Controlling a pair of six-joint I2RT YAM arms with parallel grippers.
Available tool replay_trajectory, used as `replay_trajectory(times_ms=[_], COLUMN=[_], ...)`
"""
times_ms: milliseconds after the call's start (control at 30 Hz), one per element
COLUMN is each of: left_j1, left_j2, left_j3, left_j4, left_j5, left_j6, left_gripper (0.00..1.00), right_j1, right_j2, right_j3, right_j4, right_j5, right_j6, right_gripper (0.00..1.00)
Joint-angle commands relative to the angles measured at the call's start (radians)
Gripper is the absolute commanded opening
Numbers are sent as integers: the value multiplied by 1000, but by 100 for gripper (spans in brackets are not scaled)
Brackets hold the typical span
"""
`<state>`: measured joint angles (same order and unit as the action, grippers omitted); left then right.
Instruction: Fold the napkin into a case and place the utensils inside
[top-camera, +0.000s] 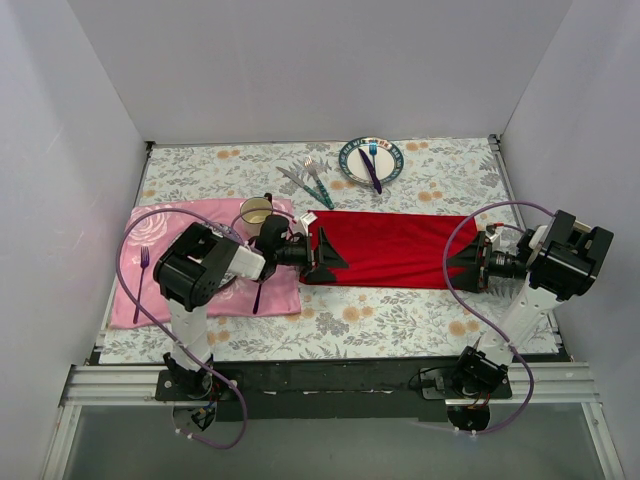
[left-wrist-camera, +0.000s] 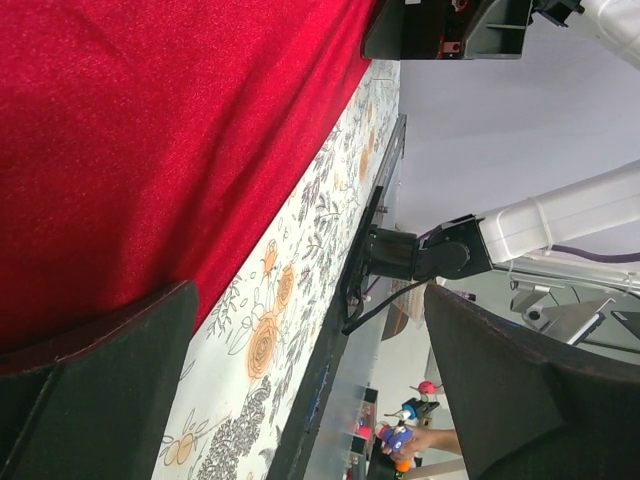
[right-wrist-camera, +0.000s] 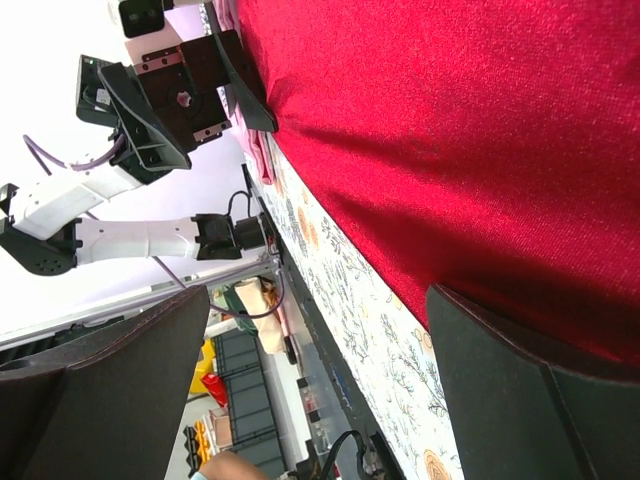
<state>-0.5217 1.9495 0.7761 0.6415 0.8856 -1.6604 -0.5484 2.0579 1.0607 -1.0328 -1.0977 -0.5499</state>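
The red napkin (top-camera: 390, 248) lies flat as a long strip across the middle of the floral tablecloth. My left gripper (top-camera: 335, 255) is at its left end, open, jaws spread wide with nothing between them. My right gripper (top-camera: 452, 265) faces it at the napkin's right end, open too. In the left wrist view the napkin (left-wrist-camera: 150, 130) fills the upper left and one finger (left-wrist-camera: 90, 390) overlaps its near edge. In the right wrist view the napkin (right-wrist-camera: 450, 130) runs under one finger (right-wrist-camera: 540, 400). The utensils (top-camera: 312, 180), a fork and knife with teal handles, lie behind the napkin.
A plate (top-camera: 392, 172) at the back holds a blue fork and a purple knife. The pink placemat (top-camera: 200, 215) on the left carries a cup (top-camera: 256, 211), a purple fork (top-camera: 144, 270) and another purple utensil (top-camera: 258, 296). White walls enclose three sides.
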Motion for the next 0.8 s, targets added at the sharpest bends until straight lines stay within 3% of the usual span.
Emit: replay_trajectory(times_ms=[0, 300, 433, 600, 733, 767], left_j1=[28, 40, -6, -15, -38, -44], left_j2=[-41, -63, -113, -173, -205, -207], left_j3=[-37, -8, 121, 274, 333, 344], left_j4=[-85, -45, -230, -526, -728, -797], left_j5=[12, 91, 84, -40, -187, -210], left_j6=[51, 76, 243, 465, 660, 691], left_gripper=[98, 98, 98, 98, 98, 98], right_j1=[-28, 4, 71, 117, 143, 163], right_j2=[34, -11, -137, -235, -269, -269], right_j3=[5, 5, 19, 126, 226, 257], right_j4=[185, 113, 37, -27, 36, 52], right_j5=[197, 150, 84, 73, 218, 246], right_j6=[45, -24, -85, -84, -55, -54], right_gripper=[99, 95, 92, 81, 72, 65])
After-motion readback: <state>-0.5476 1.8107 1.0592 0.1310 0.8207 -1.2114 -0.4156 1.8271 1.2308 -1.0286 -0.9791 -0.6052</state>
